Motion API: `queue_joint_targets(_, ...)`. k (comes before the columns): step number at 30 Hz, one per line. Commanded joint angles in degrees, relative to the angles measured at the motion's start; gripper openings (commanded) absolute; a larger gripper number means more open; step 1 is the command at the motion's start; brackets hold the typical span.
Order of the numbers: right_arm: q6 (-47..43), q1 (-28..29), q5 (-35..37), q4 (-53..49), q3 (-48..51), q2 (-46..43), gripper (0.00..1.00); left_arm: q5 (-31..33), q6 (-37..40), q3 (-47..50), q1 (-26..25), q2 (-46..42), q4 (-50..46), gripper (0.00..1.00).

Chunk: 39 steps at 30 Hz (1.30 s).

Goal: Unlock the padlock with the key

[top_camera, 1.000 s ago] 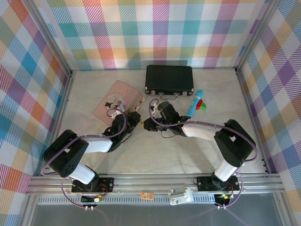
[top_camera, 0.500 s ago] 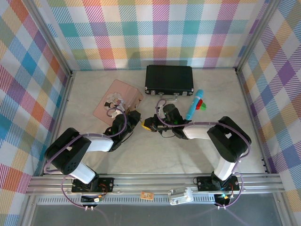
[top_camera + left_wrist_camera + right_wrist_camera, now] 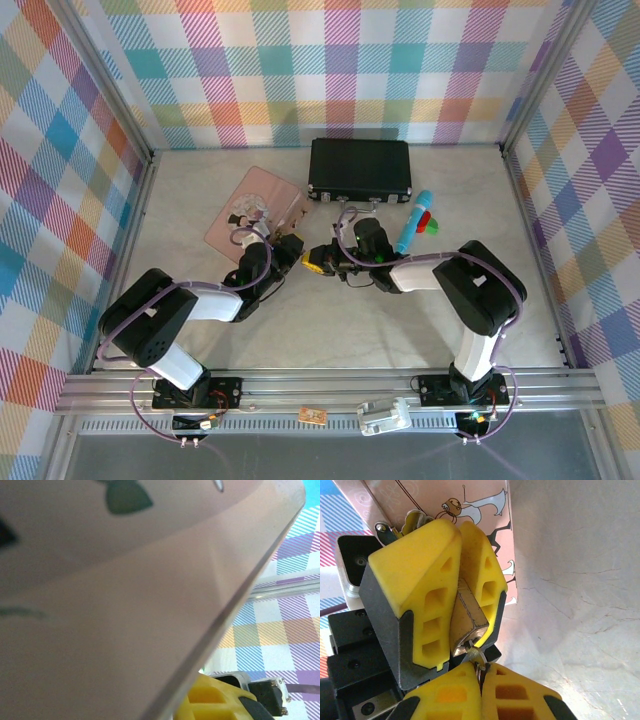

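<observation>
Top view, left arm: lies low over the counter, with its jaws at the near right corner of the pink tin.
Top view, right arm: folded back toward the middle. Its jaws point left and meet the left jaws tip to tip.
Top view, other things: a black case stands at the back. A blue marker lies near it, right of the arms.
Left wrist view, tin: very close and blurred, its edge running on a slant.
Left wrist view, corner: a yellow finger shows at the bottom. I cannot tell which arm it belongs to.
Right wrist view, padlock: the brass body is wedged between the left arm's two yellow fingers, held up off the counter in front of the tin.
Right wrist view, left jaws: clamped on the padlock.
Right wrist view, key: a thin silver bit just beneath the padlock's lower end. Whether it sits in the keyhole cannot be told.
Right wrist view, right jaws: pressed together at the bottom edge, pinching the key.
</observation>
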<state>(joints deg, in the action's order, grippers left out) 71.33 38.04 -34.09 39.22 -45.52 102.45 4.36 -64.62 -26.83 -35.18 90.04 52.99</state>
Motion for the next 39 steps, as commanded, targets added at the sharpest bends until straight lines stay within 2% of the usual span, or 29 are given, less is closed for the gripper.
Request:
queue_joint_targets(1, -4.1, -2.81, 3.87, -1.03, -3.35, -0.35, 0.0, -6.7, 0.02, -0.15, -1.58, 0.83, 4.57, 0.0)
queue_joint_targets(7, 0.98, -4.98, 3.11, 3.38, -5.19, 2.86, 0.0, -7.98, 1.61, -0.15, -1.52, -0.4, 2.1, 0.0)
queue_joint_targets(11, 7.2, -7.45, -2.38, 10.58, -7.7, 6.91, 0.0, -9.37, 3.31, 0.57, -1.04, -3.72, -1.68, 0.0)
queue_joint_targets(15, 6.35, -7.81, -4.15, 7.88, -9.76, 7.72, 0.0, -8.81, 5.17, 0.51, -0.51, -6.94, -6.59, 0.0)
queue_joint_targets(17, 6.3, -7.31, -3.78, 8.03, -9.4, 7.44, 0.0, -6.79, 5.22, 0.45, -0.42, -7.71, -8.06, 0.0)
queue_joint_targets(24, 1.43, -6.51, -1.49, 3.55, -5.47, 4.26, 0.0, 7.28, 3.78, -0.79, -0.24, -8.5, -16.71, 0.0)
queue_joint_targets(27, 1.25, -6.23, -0.97, 5.93, -3.56, 4.26, 0.0, 10.01, 3.93, -2.36, -0.24, -7.61, -17.95, 0.0)
queue_joint_targets(30, 0.01, -5.95, -0.5, 6.48, -3.02, 3.97, 0.1, 12.08, 2.98, -3.53, -0.24, -6.39, -19.62, 0.0)
queue_joint_targets(35, -1.79, -6.01, 0.24, 4.18, -1.32, 1.22, 0.35, 15.37, 0.98, -3.57, -0.23, -5.36, -19.59, 0.0)
queue_joint_targets(39, -5.15, -6.05, 0.92, -0.86, 0.43, -2.3, 0.44, 15.52, 0.79, -4.41, -0.15, -4.46, -19.08, 0.0)
